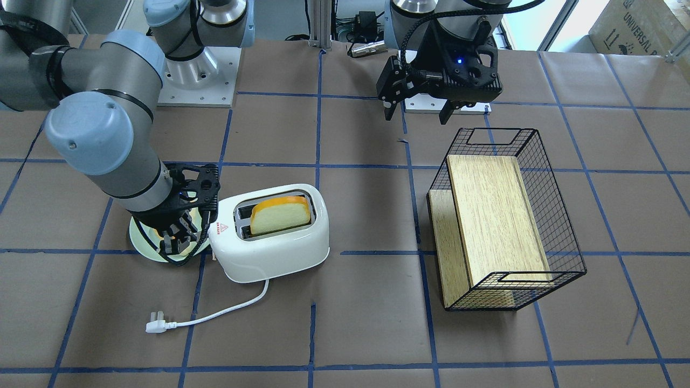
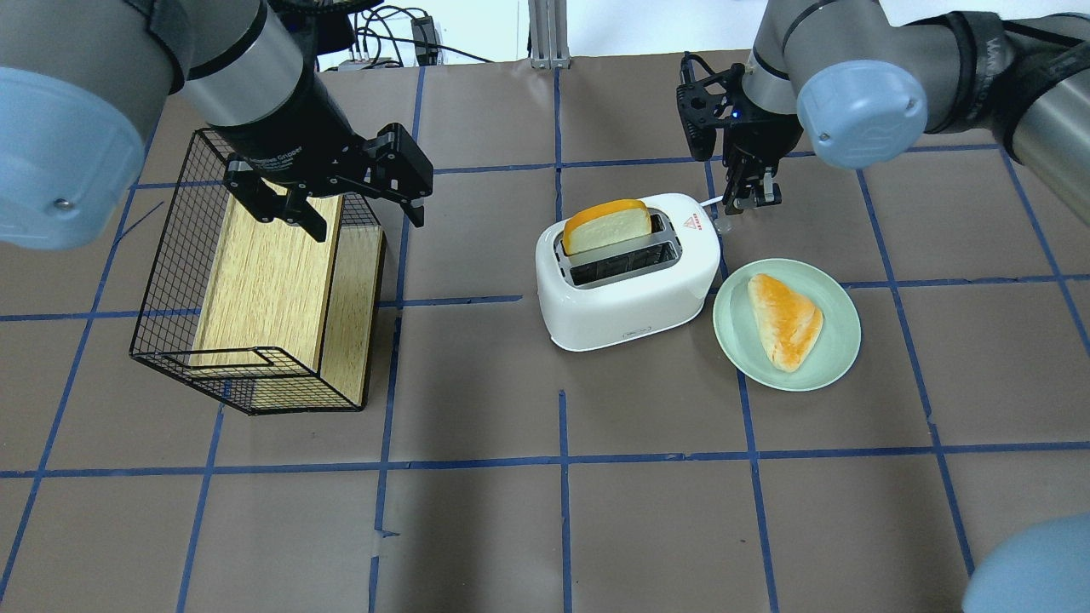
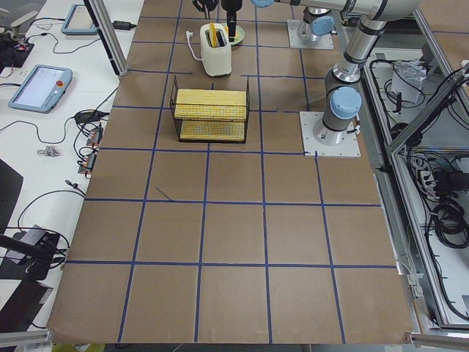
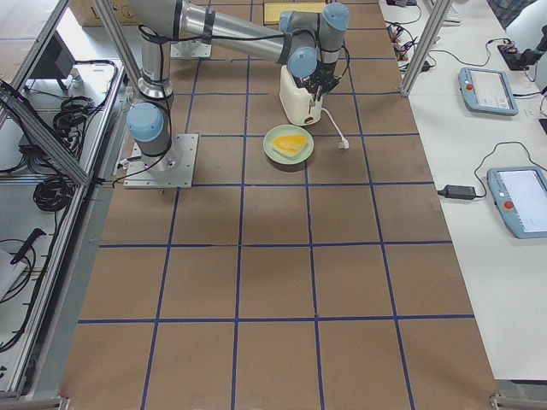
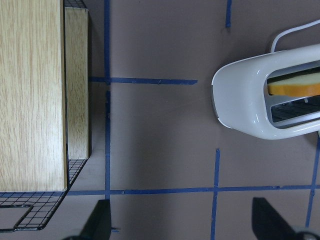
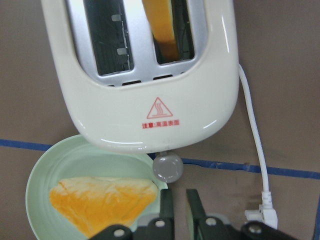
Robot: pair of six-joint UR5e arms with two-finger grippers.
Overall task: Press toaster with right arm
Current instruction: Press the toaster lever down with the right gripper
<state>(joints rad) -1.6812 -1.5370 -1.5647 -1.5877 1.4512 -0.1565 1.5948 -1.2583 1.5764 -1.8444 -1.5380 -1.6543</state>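
The white two-slot toaster stands mid-table with a bread slice upright in its far slot. It also shows in the front view and the right wrist view. Its end bears a red warning triangle and a small grey knob. My right gripper is slightly open and empty. It hangs at that end of the toaster, fingertips just short of the knob. My left gripper is open and empty, above the wire basket's edge.
A pale green plate holding a piece of bread lies beside the toaster, under my right wrist. A black wire basket with wooden boards lies on its side at the left. The white cord and plug trail beyond the toaster.
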